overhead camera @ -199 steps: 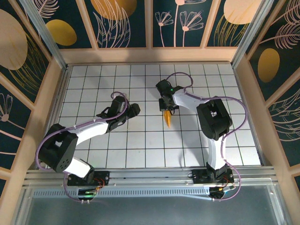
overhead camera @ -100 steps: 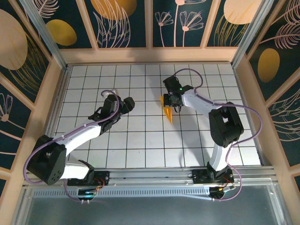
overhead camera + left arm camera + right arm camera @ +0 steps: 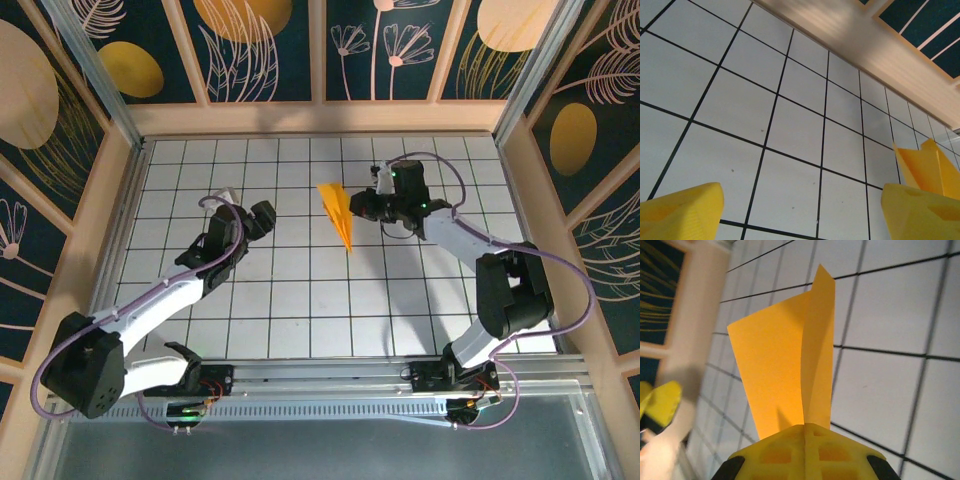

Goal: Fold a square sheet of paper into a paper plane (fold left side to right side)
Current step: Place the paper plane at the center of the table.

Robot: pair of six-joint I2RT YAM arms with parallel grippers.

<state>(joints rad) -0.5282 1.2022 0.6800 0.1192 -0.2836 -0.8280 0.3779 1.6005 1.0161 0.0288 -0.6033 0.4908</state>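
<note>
The paper plane (image 3: 338,212) is a slim orange-yellow dart with a centre crease, held off the grid table. My right gripper (image 3: 364,207) is shut on its right edge. In the right wrist view the plane (image 3: 782,362) fans out from the closed yellow fingertips (image 3: 805,429), its two flaps splitting along the crease. My left gripper (image 3: 263,214) hovers about one tile left of the plane, open and holding nothing. Its yellow fingers (image 3: 682,212) frame bare tiles around the gripper (image 3: 800,215), and the plane (image 3: 926,162) peeks up behind the right finger.
The white grid table (image 3: 300,300) is ringed by a wooden rim (image 3: 320,118) and dark-blue patterned walls. The wooden far rim (image 3: 850,35) runs across the left wrist view. The left gripper's yellow finger (image 3: 662,401) shows blurred at the left of the right wrist view.
My right gripper has risen and turned, carrying the plane from pointing down at the table to a raised, tilted pose further left. The left gripper has drawn back up and left.
</note>
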